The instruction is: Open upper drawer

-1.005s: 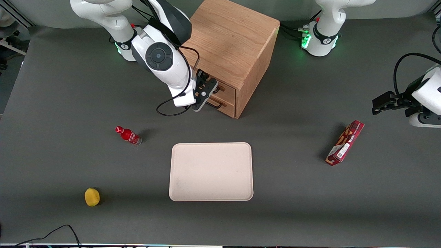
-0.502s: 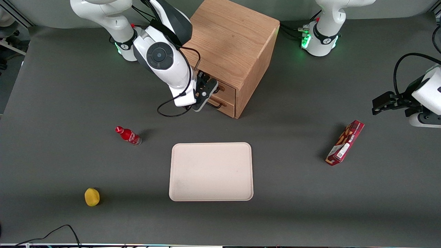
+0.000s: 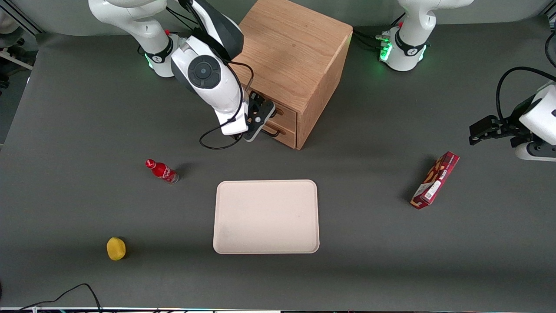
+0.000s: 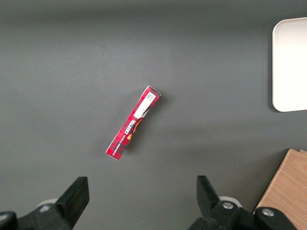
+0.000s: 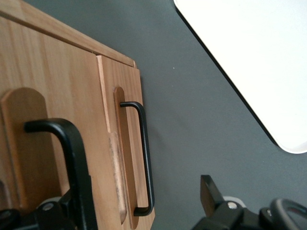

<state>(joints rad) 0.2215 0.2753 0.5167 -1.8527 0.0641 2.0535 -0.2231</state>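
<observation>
We see the working arm's claw (image 3: 260,116) right in front of an oak cabinet (image 3: 295,56) that stands on the counter (image 3: 87,108), farther from the front camera than a pale tray (image 3: 266,216). Over the last second the arm has sunk a little lower at the cabinet front. The upper drawer (image 3: 284,114) looks shut, flush with the cabinet, as it was before. In the wrist view the claw is open: one finger sits by the upper drawer's black handle (image 5: 62,143), the other (image 5: 211,191) hangs over bare counter. The lower drawer's handle (image 5: 144,158) runs between them. We judge the approach nearly done, but the claw may be straddling the wrong handle.
</observation>
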